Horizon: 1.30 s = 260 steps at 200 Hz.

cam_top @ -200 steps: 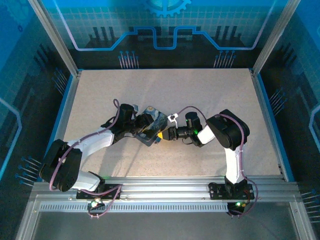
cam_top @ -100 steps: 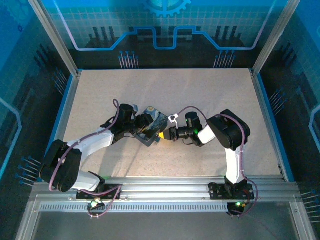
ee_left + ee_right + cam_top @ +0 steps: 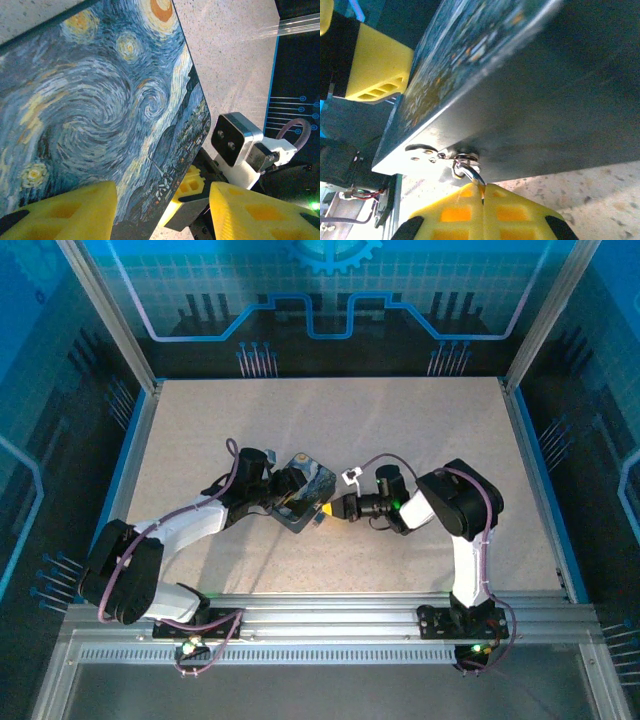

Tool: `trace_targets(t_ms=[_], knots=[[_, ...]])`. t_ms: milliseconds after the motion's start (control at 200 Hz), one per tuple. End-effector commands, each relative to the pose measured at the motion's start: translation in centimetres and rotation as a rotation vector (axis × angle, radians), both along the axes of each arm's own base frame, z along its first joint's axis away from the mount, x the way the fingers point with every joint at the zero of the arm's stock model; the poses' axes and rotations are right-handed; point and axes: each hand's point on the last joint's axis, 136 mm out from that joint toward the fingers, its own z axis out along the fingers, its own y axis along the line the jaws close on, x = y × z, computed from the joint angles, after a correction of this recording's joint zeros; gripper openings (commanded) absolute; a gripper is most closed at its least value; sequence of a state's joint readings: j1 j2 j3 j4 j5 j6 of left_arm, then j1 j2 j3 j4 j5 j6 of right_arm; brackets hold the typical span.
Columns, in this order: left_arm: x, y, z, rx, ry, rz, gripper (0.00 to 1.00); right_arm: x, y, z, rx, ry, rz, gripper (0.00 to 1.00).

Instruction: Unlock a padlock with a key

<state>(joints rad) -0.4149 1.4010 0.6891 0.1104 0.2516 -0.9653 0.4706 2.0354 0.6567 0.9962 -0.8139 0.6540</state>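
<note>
1. Two grippers meet at the printed case, which rests flat on the speckled table.
2. The left gripper has its yellow fingers part open over the top of the case, probably to steady it.
3. The padlock, a tiny silvery fitting, sits at the lower edge of the case, near one corner.
4. The right gripper is just beside the same edge, closed tight on a thin metal sliver, apparently the key, which reaches up to the padlock.
5. Bracing the case should let the key turn without the lock swinging away.
</note>
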Motion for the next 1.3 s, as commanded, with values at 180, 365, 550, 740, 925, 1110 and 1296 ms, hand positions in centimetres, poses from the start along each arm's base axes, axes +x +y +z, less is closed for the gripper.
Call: trace_targets(t_ms=[180,365,550,740,925,1110,1296], knots=[[-2.6,1.4,-4.2,0.076,0.132,-0.004,0.53,1.3,-1.5,0.5,0.035,0.013,-0.093,0.0],[-2.5,1.3,-3.8,0.071,0.121,-0.008,0.54,1.5,-1.9,0.9,0.034,0.004,-0.114,0.0],[-1.8,1.2,-2.2,0.066,0.081,-0.013,0.6,1.2,-2.9,1.2,0.003,-0.001,-0.129,0.0],[-0.5,1.4,1.2,0.055,-0.011,-0.02,0.66,0.8,-3.8,2.5,0.001,-0.006,-0.145,0.0],[-0.2,2.4,3.8,0.078,-0.112,-0.024,0.74,-0.3,-4.4,4.0,-0.049,-0.031,-0.137,0.0],[-1.0,5.1,5.0,0.159,-0.202,0.03,0.79,-1.9,-4.6,5.2,-0.091,-0.027,-0.11,0.0],[-2.4,7.7,7.4,0.245,-0.334,0.078,0.84,-3.4,-5.0,6.5,-0.148,-0.026,-0.098,0.0]])
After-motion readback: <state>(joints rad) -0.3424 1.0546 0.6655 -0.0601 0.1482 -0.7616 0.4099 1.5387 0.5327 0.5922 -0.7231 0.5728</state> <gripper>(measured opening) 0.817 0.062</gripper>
